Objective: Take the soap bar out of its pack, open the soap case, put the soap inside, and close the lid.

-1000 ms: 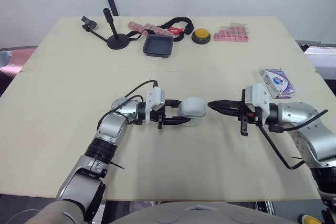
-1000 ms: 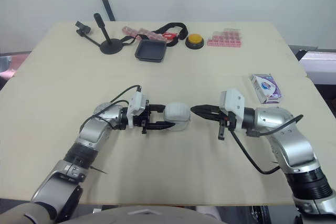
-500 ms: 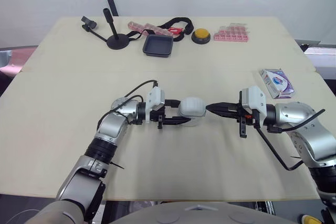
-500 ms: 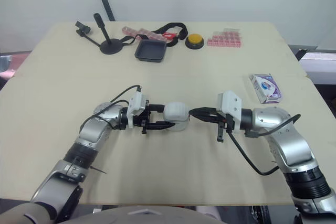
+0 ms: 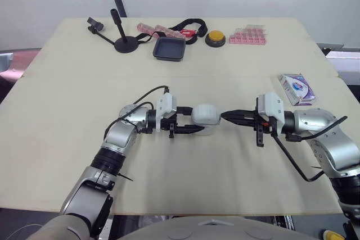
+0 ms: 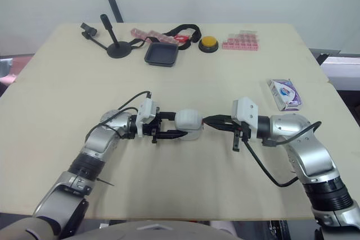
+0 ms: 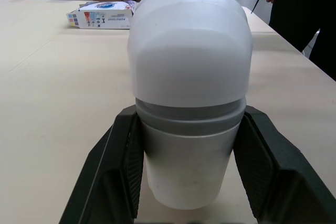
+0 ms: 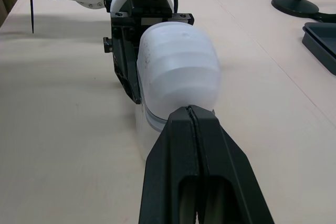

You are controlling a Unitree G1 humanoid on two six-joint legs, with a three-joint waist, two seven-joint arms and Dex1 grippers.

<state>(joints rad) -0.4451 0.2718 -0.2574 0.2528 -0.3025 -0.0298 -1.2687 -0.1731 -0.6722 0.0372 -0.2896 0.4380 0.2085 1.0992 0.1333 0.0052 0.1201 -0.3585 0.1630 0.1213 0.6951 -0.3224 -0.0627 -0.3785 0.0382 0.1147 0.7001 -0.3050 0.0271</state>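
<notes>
Since a second earlier the right gripper (image 5: 223,116) had slid a little to the left, and its tip had met the right end of the soap case (image 5: 205,116). The case had not moved from the middle of the table (image 5: 67,111). The soap pack (image 5: 296,88) lay flat, well apart at the right edge.

From the head views the case was one pale rounded lump. The left wrist view split it into a smooth white domed lid over a grey base, with the left gripper (image 5: 198,121) clamped on it, a matte black finger (image 7: 113,174) pressed on each side of that base. The right wrist view showed the right gripper's fingers (image 8: 173,182) pressed together with nothing between them, their point at the seam under the lid.

Both forearms lay low over the table and pointed at each other, the left elbow bent.
</notes>
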